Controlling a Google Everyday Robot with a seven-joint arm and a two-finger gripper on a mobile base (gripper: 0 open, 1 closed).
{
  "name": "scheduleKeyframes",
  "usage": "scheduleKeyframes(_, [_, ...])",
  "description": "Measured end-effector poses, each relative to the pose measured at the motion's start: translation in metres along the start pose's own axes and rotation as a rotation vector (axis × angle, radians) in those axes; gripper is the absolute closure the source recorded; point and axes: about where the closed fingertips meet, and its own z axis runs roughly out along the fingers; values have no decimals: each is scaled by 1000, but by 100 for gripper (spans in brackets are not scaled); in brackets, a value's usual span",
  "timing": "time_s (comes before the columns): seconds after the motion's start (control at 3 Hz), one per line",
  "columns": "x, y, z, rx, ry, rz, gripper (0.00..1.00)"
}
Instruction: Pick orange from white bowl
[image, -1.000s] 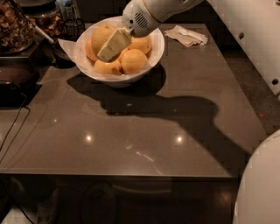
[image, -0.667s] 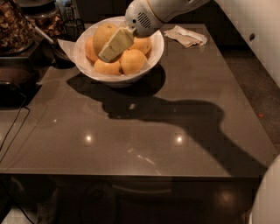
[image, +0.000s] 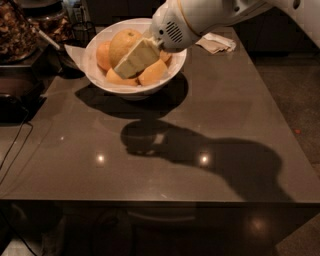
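— Where's the orange (image: 124, 42)?
— On the table (image: 165, 170), in the bowl (image: 90, 56) at eleven o'clock, far side, among smaller fruit (image: 152, 74).
— And the gripper (image: 131, 61)?
— Low over the bowl, at the orange's five o'clock. Clamped.

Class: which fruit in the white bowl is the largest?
The dull yellow-orange, slightly oval fruit at the back of the glossy white bowl; the other fruits are smaller, rounder, brighter orange. The pale gripper hangs over the bowl beside it.
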Motion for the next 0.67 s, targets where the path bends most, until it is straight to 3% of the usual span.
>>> scheduleKeyframes(0.67, [10,24,-14,50,-10,43,100])
